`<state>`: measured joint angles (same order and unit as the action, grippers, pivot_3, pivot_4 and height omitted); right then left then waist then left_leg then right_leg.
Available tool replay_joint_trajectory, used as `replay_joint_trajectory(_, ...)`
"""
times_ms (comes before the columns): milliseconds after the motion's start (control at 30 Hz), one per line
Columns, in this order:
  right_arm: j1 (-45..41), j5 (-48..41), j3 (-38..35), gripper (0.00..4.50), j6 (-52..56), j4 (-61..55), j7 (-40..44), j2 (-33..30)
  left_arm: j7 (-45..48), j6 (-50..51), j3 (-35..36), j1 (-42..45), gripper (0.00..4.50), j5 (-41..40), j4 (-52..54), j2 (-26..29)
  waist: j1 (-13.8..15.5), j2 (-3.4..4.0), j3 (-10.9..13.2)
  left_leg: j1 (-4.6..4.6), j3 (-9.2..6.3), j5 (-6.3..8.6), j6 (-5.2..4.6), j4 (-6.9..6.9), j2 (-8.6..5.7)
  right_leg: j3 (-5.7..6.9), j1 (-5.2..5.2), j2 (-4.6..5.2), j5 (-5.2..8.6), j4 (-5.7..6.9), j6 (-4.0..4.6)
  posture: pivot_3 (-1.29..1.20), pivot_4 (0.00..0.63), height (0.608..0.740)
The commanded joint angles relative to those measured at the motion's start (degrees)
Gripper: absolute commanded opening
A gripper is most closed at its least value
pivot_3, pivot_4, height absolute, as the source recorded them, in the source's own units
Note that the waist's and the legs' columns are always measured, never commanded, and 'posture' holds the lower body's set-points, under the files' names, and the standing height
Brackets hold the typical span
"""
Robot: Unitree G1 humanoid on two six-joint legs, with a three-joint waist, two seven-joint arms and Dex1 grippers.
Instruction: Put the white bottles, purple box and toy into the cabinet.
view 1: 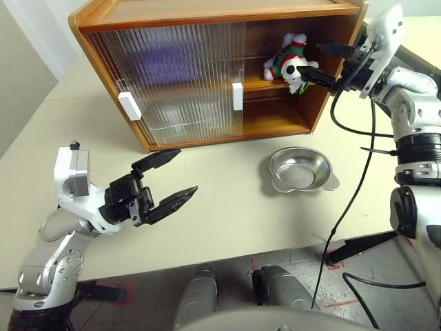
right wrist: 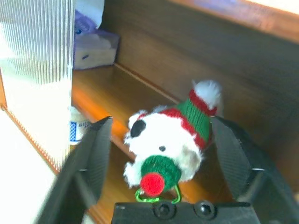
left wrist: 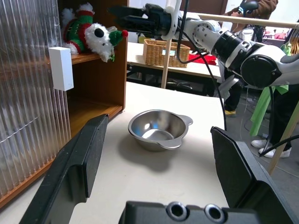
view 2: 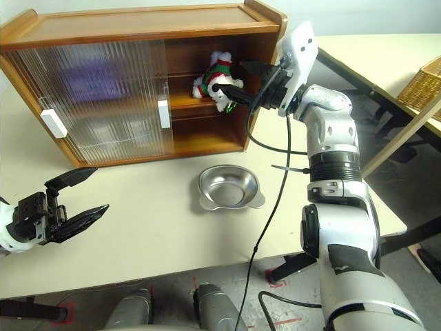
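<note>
Right wrist view | one toy [right wrist: 168, 140], one purple box [right wrist: 93, 44], one white bottle [right wrist: 78, 130] | both grippers' fingers apart

The left gripper [left wrist: 154, 154] hangs over the tabletop [left wrist: 140, 177] with its two black fingers [left wrist: 77, 163] spread wide. Beyond them sits a steel bowl [left wrist: 159, 129]. The plush dog [left wrist: 91, 32] lies on the cabinet's [left wrist: 96, 88] upper shelf, beside the ribbed door's white handle [left wrist: 61, 68]. The right gripper [left wrist: 133, 21] hovers just beside the dog, and a wicker basket [left wrist: 161, 52] stands far behind.
</note>
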<state>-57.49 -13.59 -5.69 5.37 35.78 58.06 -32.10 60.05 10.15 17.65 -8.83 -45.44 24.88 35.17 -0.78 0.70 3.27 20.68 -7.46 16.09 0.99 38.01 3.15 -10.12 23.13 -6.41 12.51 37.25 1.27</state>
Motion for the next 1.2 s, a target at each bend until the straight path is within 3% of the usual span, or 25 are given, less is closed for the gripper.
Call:
replay_joint_trajectory(33,0.49,-1.55,-0.62,2.72,0.20,-2.21,0.42,0.28,0.37,0.09,0.13,-0.14,4.50,0.18,-0.20,0.28,-0.02,0.00,0.00,-0.02,0.00,-0.01,-0.01,0.00,0.00,0.00,-0.01,-0.01,0.00,0.00,0.00,0.03,0.067,0.740)
replay_joint_trajectory(267,2.48,-3.54,-0.95,0.06,1.31,-4.84,2.43,-1.02,0.48,0.18,0.24,-0.25,4.50,0.15,-0.10,0.45,-0.05,0.00,0.00,-0.28,0.00,0.00,-0.01,-0.02,0.02,0.00,-0.25,-0.07,0.02,-0.01,0.01,0.02,0.067,0.740)
replay_joint_trajectory(600,8.45,-6.72,0.06,0.02,8.00,-12.27,6.99,-3.18,1.06,0.26,0.20,-0.03,4.50,0.08,-0.31,0.63,-0.15,0.00,0.00,-0.32,0.17,-0.01,0.00,-0.01,-0.03,0.00,-0.31,-0.09,0.05,-0.02,0.02,0.01,0.060,0.740)
replay_joint_trajectory(1200,6.28,-0.93,3.69,0.02,3.26,-6.39,4.29,-1.73,1.01,0.29,0.42,-0.11,4.50,0.17,0.03,0.62,-0.36,0.00,0.00,-0.50,0.07,0.00,-0.01,-0.04,0.01,0.01,-0.47,-0.16,0.05,-0.02,0.00,0.03,0.060,0.740)
